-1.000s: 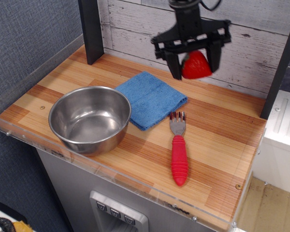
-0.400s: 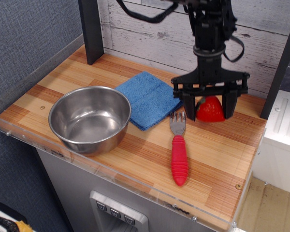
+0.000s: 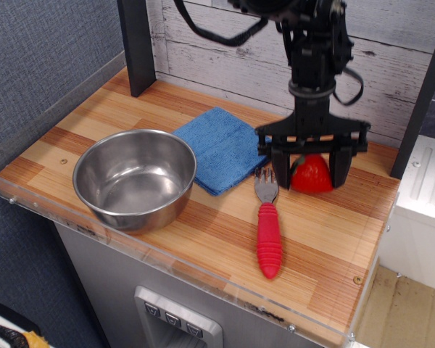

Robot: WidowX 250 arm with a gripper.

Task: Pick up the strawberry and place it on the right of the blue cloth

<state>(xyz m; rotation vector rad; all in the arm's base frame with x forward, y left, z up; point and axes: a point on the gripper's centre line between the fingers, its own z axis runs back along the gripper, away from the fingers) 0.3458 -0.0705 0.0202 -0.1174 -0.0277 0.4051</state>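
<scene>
The red strawberry (image 3: 312, 175) with its green cap sits between the two black fingers of my gripper (image 3: 311, 174). It is low at the table surface, to the right of the blue cloth (image 3: 225, 148) and just right of the fork's head. The fingers stand on either side of the strawberry and still hold it. I cannot tell whether its base touches the wood. The cloth lies flat in the middle of the table, partly against the steel bowl.
A steel bowl (image 3: 135, 177) stands at the front left. A red-handled fork (image 3: 267, 232) lies in front of the gripper, its head next to the left finger. Black posts (image 3: 136, 45) stand at the back left and right. A clear rim (image 3: 167, 257) edges the table.
The gripper has carried the strawberry from high above the cloth's far corner to the right and down to the table, lowering a little more in the last step.
</scene>
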